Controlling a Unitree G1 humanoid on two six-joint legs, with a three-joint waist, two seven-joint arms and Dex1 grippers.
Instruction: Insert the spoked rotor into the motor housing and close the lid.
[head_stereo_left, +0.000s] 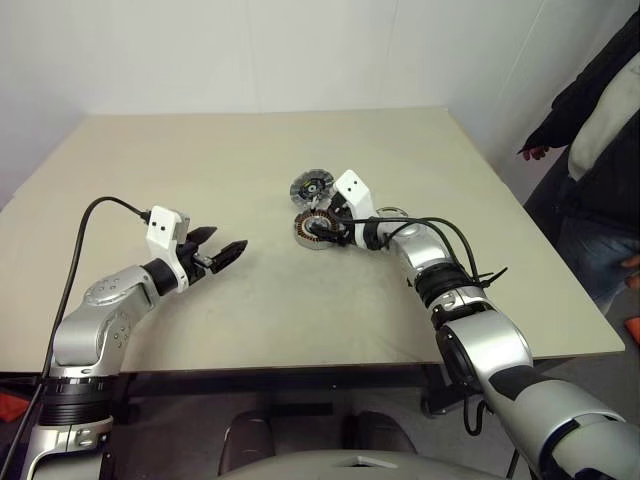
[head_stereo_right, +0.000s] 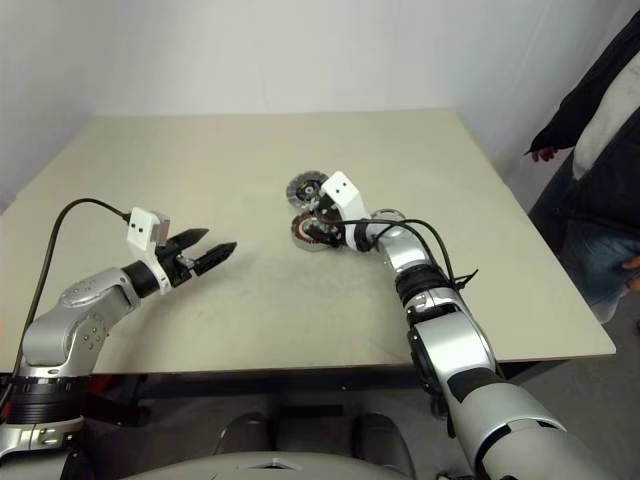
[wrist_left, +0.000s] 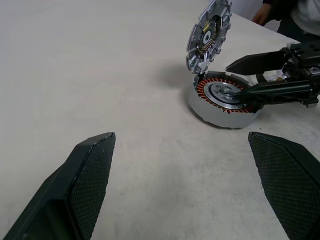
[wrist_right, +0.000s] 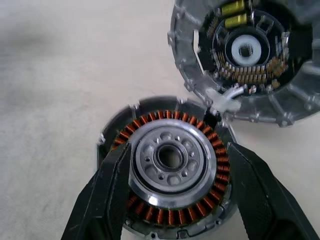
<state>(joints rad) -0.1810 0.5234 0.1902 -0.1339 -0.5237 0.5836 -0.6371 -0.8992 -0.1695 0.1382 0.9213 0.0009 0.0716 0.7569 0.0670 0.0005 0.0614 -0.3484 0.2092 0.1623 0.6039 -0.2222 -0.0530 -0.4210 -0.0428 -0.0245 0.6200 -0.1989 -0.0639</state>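
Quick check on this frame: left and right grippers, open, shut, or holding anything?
Left gripper: open, holding nothing, over bare table.
Right gripper: open, fingers either side of the spoked rotor seated in the motor housing; not gripping it.

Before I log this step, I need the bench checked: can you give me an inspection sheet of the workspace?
Surface: beige table, bare apart from the job's parts and a round metal part.
Job's things: rotor sits inside the housing, ringed by copper coils; lid stands open on edge, joined at the housing's rim.
Clutter: round metal part behind the right arm's wrist.
Grippers: right gripper open, fingers either side of the rotor, apart from it; left gripper open, empty, off to the left.
Cables: black cable on left arm; black cables on right arm.
Surroundings: white walls; person at the table's right edge.
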